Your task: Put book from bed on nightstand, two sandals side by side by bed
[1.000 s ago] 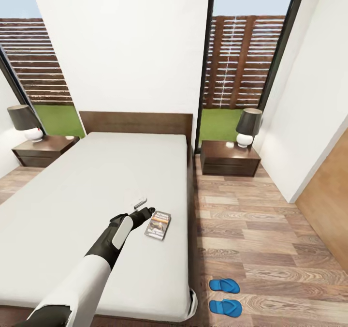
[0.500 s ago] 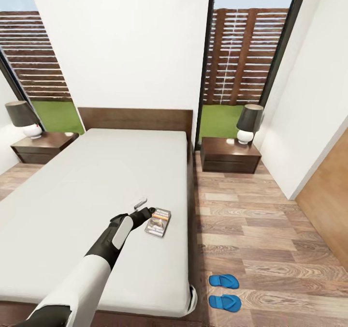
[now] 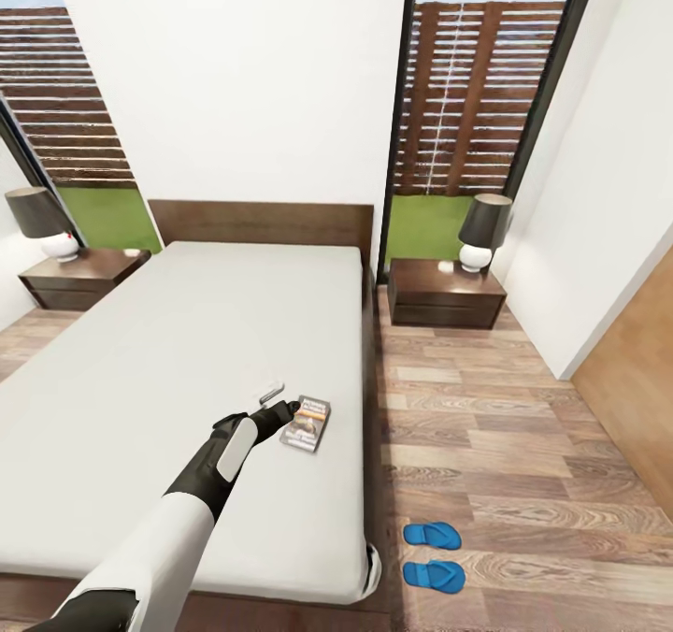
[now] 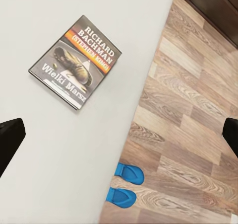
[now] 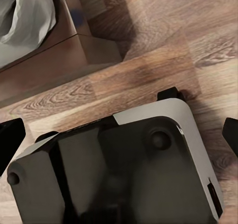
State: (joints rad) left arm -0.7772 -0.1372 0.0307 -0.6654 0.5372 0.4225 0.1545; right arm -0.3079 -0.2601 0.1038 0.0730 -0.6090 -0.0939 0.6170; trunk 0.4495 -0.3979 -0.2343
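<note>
The book [image 3: 306,423], dark with an orange title band, lies flat on the pale mattress of the bed [image 3: 187,351] near its right edge. My left gripper [image 3: 280,411] hovers just left of the book [image 4: 77,61], open and empty; its fingertips [image 4: 10,143] stand wide apart. Two blue sandals [image 3: 432,535] [image 3: 434,576] lie side by side on the floor next to the bed's right foot corner, and the left wrist view shows them too [image 4: 126,184]. My right gripper [image 5: 119,134] is open over my own base, low by the floor.
Two dark nightstands [image 3: 444,293] [image 3: 82,275] flank the headboard, each with a black-shaded lamp [image 3: 488,230]. Tall windows and white walls stand behind. Wood floor [image 3: 505,426] stretches along the bed's right side. A wooden panel [image 3: 636,398] stands at the far right.
The whole picture has shifted a little as the camera moved, showing the room from slightly higher. The book has shifted slightly up the picture relative to the left arm.
</note>
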